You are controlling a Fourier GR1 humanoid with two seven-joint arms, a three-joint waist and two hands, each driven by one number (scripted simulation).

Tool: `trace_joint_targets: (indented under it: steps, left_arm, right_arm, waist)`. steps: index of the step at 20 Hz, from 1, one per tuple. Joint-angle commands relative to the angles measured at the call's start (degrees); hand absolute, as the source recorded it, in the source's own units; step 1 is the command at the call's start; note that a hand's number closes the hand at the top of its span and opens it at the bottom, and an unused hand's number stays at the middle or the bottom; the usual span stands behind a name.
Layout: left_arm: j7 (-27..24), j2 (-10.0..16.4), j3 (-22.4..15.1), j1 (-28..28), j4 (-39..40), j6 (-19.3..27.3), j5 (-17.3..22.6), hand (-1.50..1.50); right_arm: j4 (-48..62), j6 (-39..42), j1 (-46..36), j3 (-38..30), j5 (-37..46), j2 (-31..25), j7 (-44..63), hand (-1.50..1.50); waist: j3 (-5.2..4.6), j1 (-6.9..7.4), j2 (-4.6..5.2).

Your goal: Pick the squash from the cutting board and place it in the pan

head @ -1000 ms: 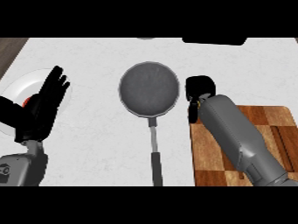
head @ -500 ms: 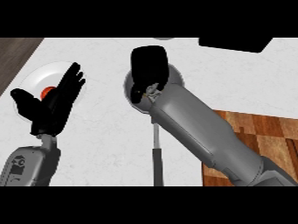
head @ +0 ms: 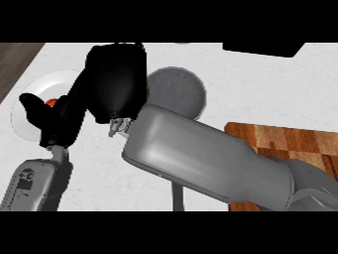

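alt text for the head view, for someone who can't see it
The right hand and its grey forearm fill the middle, the hand covering the left edge of a grey pan on the white counter. A wooden cutting board lies at right; the left hand shows at left over a white plate. No squash shows.

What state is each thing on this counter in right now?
Pan: lying on the counter, partly hidden, visible part bare.
Cutting board: flat, visible part bare.
Squash: not visible.
Plate: holds a red item.
Right hand: raised by the pan's left edge, back toward us; contents hidden.
Left hand: open, fingers straight, over the plate.
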Motion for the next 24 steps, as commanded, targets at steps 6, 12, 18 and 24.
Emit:
trace_joint_targets:
  steps: [6,12,18,24]
  left_arm:
    - [-0.84,2.37,3.17,1.25,0.21,-1.25,1.63,0.00]
    - [-0.53,1.61,3.62,4.02,-2.50,0.41,1.45,0.00]
    - [-2.57,2.16,4.59,8.45,-3.94,-0.10,1.49,0.00]
    - [0.92,1.79,4.67,4.61,-4.74,1.15,1.45,0.00]
  right_arm:
    - [3.89,-9.29,-4.92,2.62,-1.70,0.56,15.14,1.50]
    - [5.74,-14.39,-1.94,1.19,-0.49,0.56,12.19,1.50]
    - [11.14,-22.38,4.07,-4.49,5.02,0.57,3.21,1.50]
    - [20.74,-31.19,9.50,-7.40,2.86,0.57,-11.97,1.50]
  waist:
    - [0.08,-3.04,0.31]
    - [0.26,-5.75,0.11]
    - [0.31,-7.13,0.20]
    - [0.32,-6.91,0.57]
